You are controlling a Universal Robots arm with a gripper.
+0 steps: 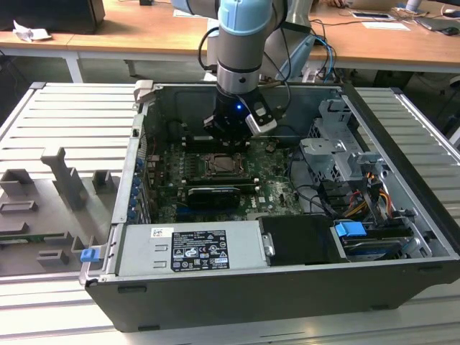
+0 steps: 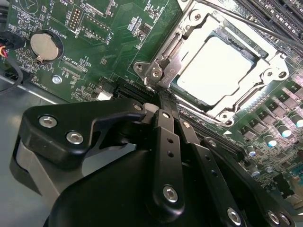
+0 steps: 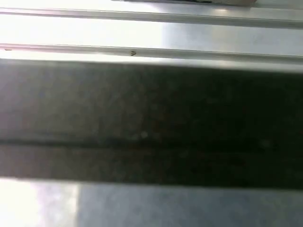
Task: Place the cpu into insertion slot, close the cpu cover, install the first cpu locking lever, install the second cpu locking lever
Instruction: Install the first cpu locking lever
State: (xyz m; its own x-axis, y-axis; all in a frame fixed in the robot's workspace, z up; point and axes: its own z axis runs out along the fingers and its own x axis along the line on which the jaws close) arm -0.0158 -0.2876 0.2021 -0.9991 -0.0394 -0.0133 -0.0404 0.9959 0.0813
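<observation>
end effector [image 2: 163, 97] closed, empty, beside insertion slot [image 2: 189, 23]; cpu [image 2: 215, 66] seated under cpu cover [image 2: 236, 101].

Arms we count: two arms [image 1: 241, 43]
Tools we count: one tool [image 2: 163, 101]
Computer cases: one open case [image 1: 215, 309]
CPUs we see: one cpu [image 2: 220, 71]
Coin batteries: one battery [image 2: 45, 46]
Blue clips: we count two, [image 1: 89, 254] and [image 1: 351, 231]

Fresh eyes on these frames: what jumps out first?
The open computer case on the slatted metal table, with one arm reaching down into it over the green motherboard. In the second wrist view, the cpu glares bright in the insertion slot, the cpu cover lying around it. The gripper sits at the socket's hinge corner, fingers pressed together.
</observation>
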